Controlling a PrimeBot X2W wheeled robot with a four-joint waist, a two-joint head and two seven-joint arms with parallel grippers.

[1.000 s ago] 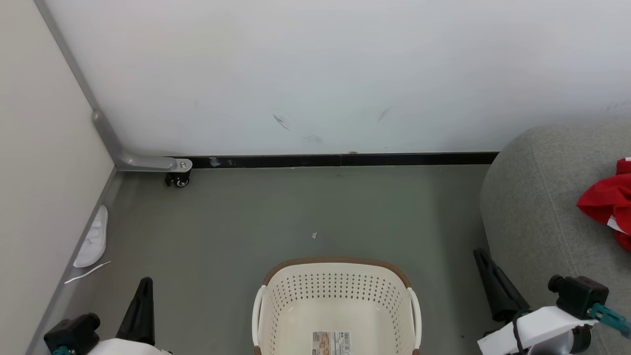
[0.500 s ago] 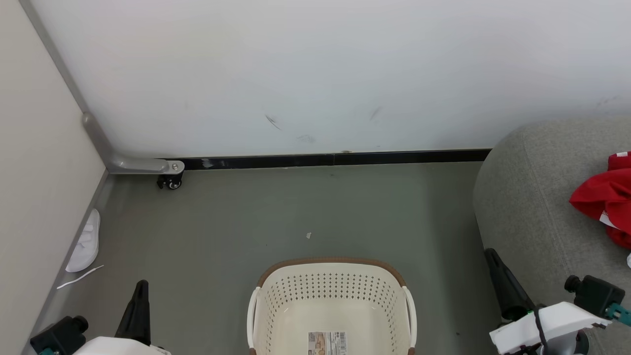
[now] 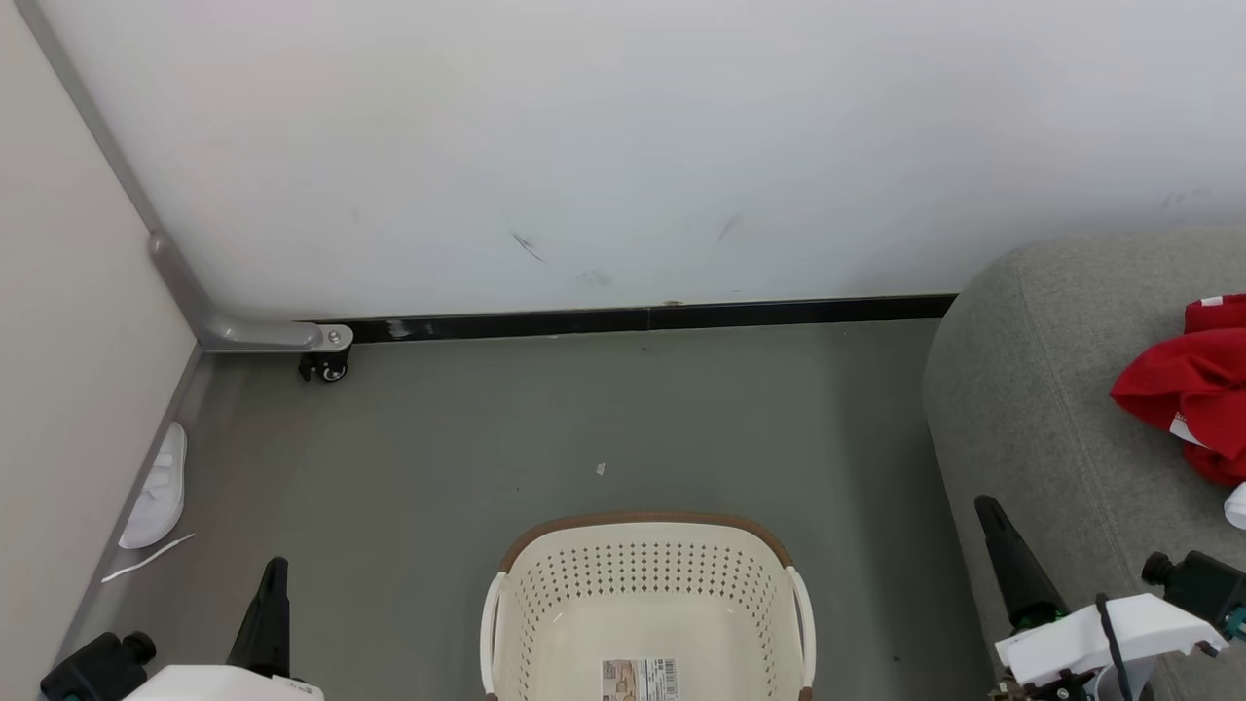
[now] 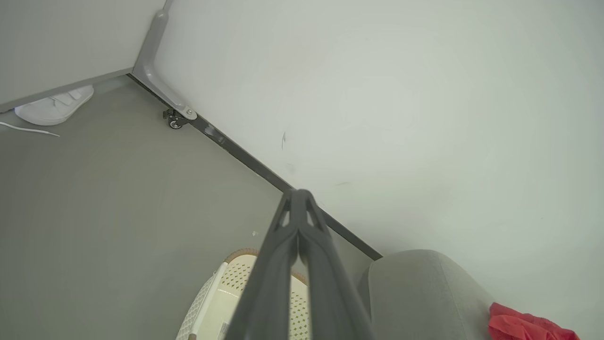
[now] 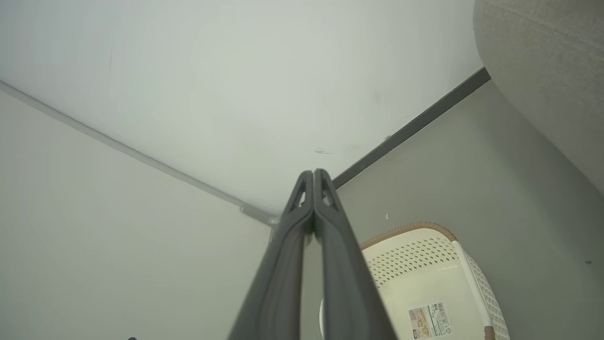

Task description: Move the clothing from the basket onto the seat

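Note:
The cream basket (image 3: 642, 531) with a brown rim stands on the floor at the bottom centre; inside I see only a paper label on its bottom. Red clothing (image 3: 1188, 385) lies on the grey seat (image 3: 1022, 409) at the right edge. My left gripper (image 3: 277, 570) rises at the lower left, shut, with nothing in it. My right gripper (image 3: 988, 508) stands at the lower right beside the seat, shut and empty. The left wrist view shows the basket (image 4: 207, 302), the seat (image 4: 424, 288) and the clothing (image 4: 524, 326). In the right wrist view the fingers (image 5: 314, 175) meet, with the basket (image 5: 415, 264) to their lower right.
A white wall with a black skirting strip (image 3: 642, 318) runs across the back. A grey partition foot with a castor (image 3: 326, 368) stands at the left corner. A white slipper (image 3: 156, 487) and a white strip lie by the left wall. Grey floor (image 3: 584, 409) lies between wall and basket.
The whole head view has shifted left and a little down, so the camera moved. Both grippers sit about as high in the picture as before and stay shut.

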